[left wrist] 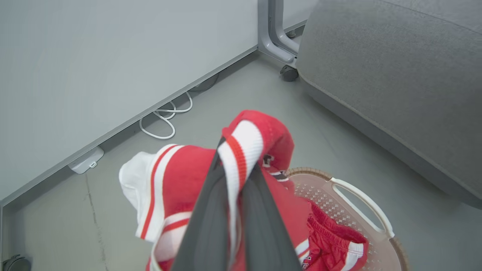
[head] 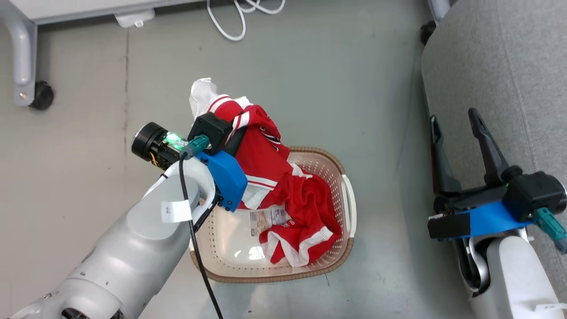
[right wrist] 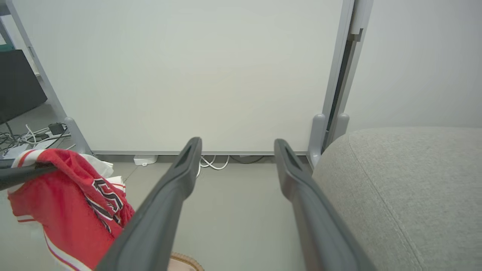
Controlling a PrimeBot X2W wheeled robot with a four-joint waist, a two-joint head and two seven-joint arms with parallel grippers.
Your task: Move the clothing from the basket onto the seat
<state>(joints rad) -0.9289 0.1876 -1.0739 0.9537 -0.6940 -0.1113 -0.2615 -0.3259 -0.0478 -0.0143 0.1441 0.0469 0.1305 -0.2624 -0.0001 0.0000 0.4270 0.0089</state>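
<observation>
The soft red jersey with white panels and red-white striped trim [head: 261, 146] hangs bunched above the upper-left rim of the cream-white perforated plastic laundry basket with a brown woven-look rim [head: 341, 261]. Its lower folds trail down inside the basket, and one white part sticks up toward the upper middle of the head view. The left hand [left wrist: 237, 158] is clenched on it. In the left wrist view the two dark fingers pinch a striped band at the centre of the frame, with cloth draped over their tips. The matching red shorts [head: 310, 212] lie crumpled against the right side of the basket, half covering the barcode label [head: 268, 219] on its floor. The large light grey fabric-upholstered seat cushion [head: 509, 66], along the right edge of the head view, appears to hold no clothing on the part that shows. So the task looks barely begun: one garment is lifted but not carried over, and the other is untouched. The right hand [head: 454, 116] is released, its fingers spread and holding nothing, at the seat's near edge in the lower right. The basket stands on the grey floor [head: 332, 79], with a white cable [head: 230, 22] looped at the top.
</observation>
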